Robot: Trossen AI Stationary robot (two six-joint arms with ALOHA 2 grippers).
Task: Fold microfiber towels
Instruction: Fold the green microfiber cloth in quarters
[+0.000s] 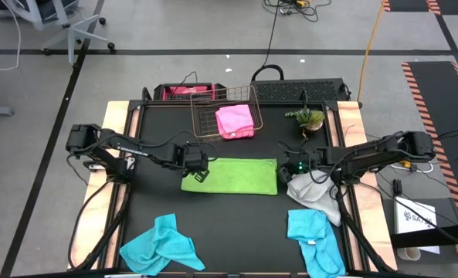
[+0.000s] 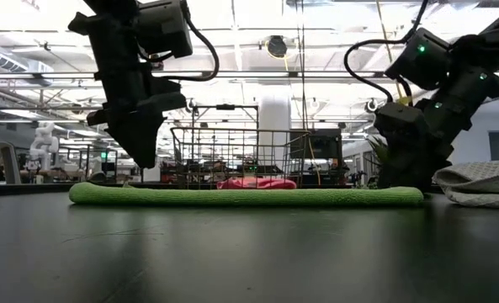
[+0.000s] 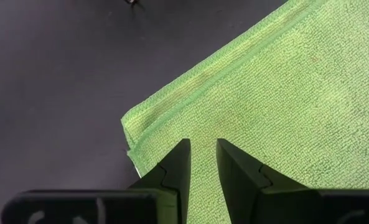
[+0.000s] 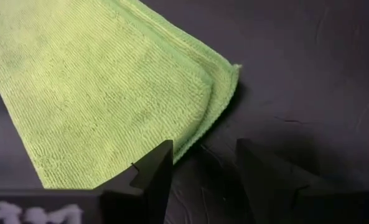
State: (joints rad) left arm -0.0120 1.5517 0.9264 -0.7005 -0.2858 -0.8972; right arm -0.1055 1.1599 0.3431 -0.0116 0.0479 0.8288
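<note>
High view: the lime green microfiber towel (image 1: pixel 230 175) lay as a flat, folded rectangle mid-table on the black table (image 1: pixel 236 232). The left gripper (image 1: pixel 200 171) stood at its left end, the right gripper (image 1: pixel 292 167) just off its right end. A pink towel (image 1: pixel 235 121) sat in the copper wire basket (image 1: pixel 222 110); a crumpled grey towel (image 1: pixel 315 193) and two turquoise towels (image 1: pixel 161 245) (image 1: pixel 312 238) waited unfolded nearer the front edge.

Low view: the green towel lay flat, and the left gripper was lifted clear above it, the right gripper down at table level.

Left wrist view: jaws narrowly apart over the towel's corner, holding nothing.

Right wrist view: jaws well apart beside the doubled corner, empty.

Judgement: first fold of the green towel done and released. The next move likely calls for a second fold, gripping both layers at one end.
</note>
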